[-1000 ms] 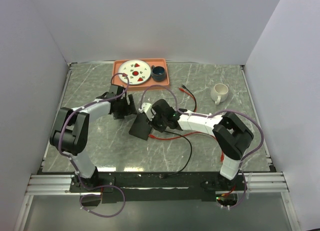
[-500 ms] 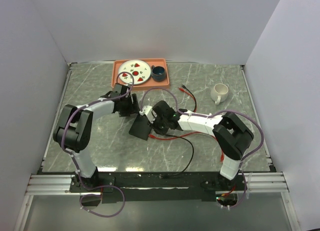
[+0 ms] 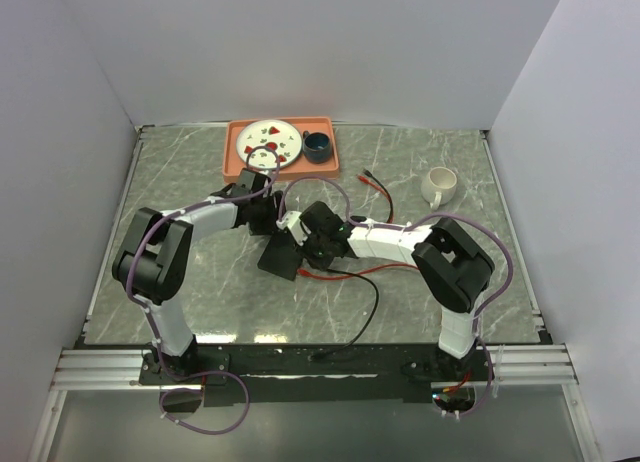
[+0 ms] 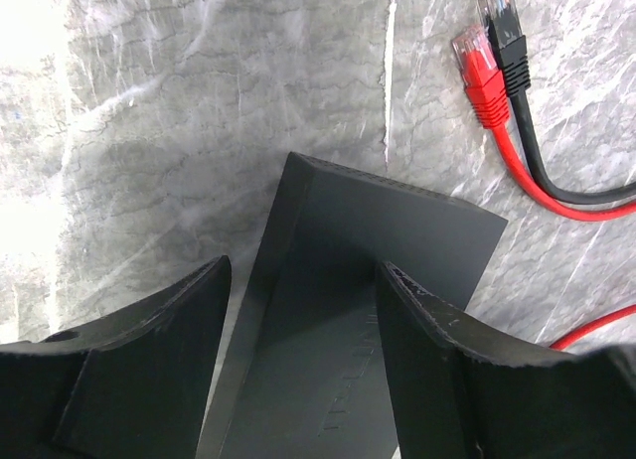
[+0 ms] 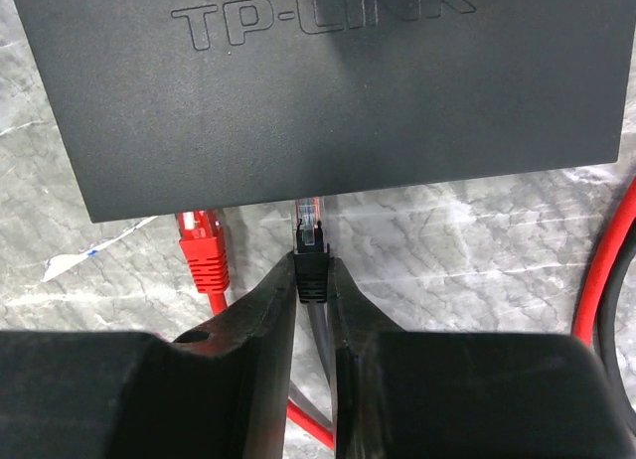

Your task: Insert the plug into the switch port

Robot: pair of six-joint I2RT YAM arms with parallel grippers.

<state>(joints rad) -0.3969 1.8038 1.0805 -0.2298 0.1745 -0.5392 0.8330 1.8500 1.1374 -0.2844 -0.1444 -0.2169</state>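
The switch (image 3: 281, 254) is a flat black box lying mid-table; its top reads TP-LINK in the right wrist view (image 5: 328, 81). My right gripper (image 3: 312, 244) (image 5: 313, 270) is shut on the black plug (image 5: 312, 265). The plug's clear tip meets the switch's near edge, and the port itself is hidden. A red plug (image 5: 202, 245) lies loose beside it. My left gripper (image 3: 270, 222) (image 4: 303, 265) is open at the switch's far end. One corner of the switch (image 4: 378, 270) sits between its fingers, with a gap beside the left finger (image 4: 149, 350).
An orange tray (image 3: 232, 154) at the back holds a plate (image 3: 269, 142) and a dark cup (image 3: 317, 145). A white mug (image 3: 438, 185) stands at the right. Spare red and black plugs (image 4: 492, 57) lie beyond the switch. Red and black cables (image 3: 365, 307) trail towards the front.
My left gripper has moved right to the switch's far end and its jaws have narrowed. The right gripper with the plug has barely moved.
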